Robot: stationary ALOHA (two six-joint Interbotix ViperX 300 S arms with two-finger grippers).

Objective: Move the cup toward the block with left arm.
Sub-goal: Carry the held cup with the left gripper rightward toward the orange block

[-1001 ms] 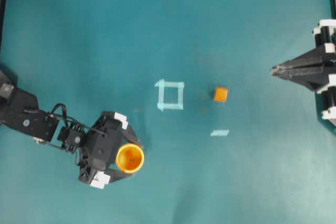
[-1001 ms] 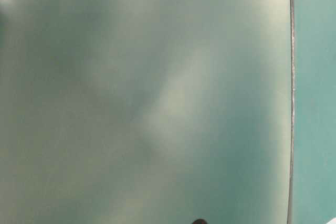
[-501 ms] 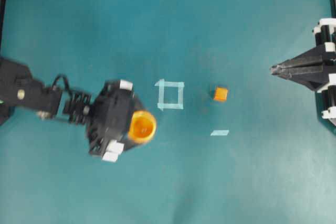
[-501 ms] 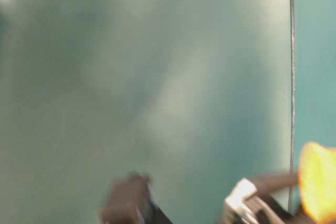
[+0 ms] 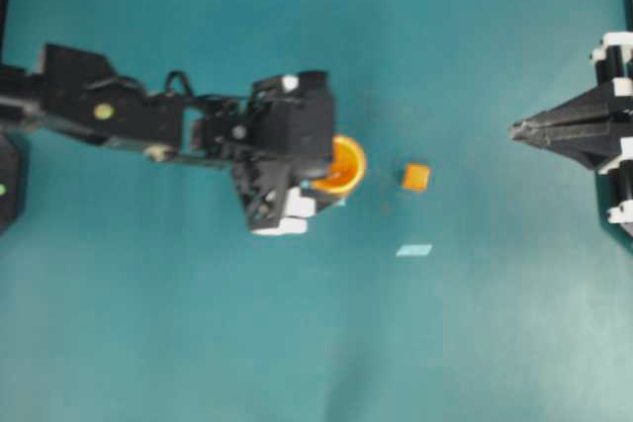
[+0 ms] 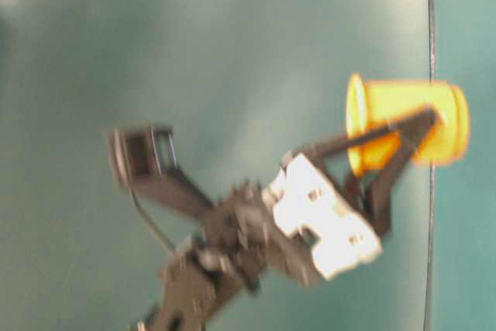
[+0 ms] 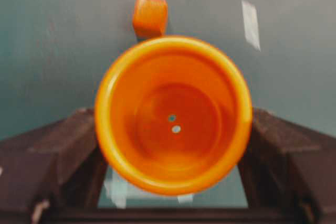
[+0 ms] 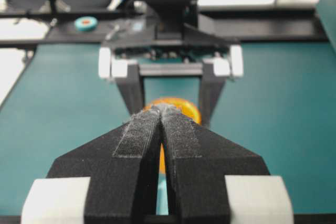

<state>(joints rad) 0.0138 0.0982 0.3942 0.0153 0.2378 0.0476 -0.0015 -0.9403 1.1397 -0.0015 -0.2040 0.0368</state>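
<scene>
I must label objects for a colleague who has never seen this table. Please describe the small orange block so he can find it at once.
Start from the teal table seen from overhead and find the left end effector holding the orange cup near the middle. Just to the right of the cup, apart from it, lies the block. It is a cube, smaller than the round cup, and orange, unlike the pale tape strip below it.

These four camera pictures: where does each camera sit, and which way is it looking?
Overhead: above the table, looking straight down; both arms show, the left gripper holding the cup near the block.
Table-level: low and close, blurred; left arm carrying the cup.
Left wrist: on the left arm, looking into the cup between its fingers, block beyond.
Right wrist: behind the shut right gripper, facing the left arm.
All four share the cup.
</scene>
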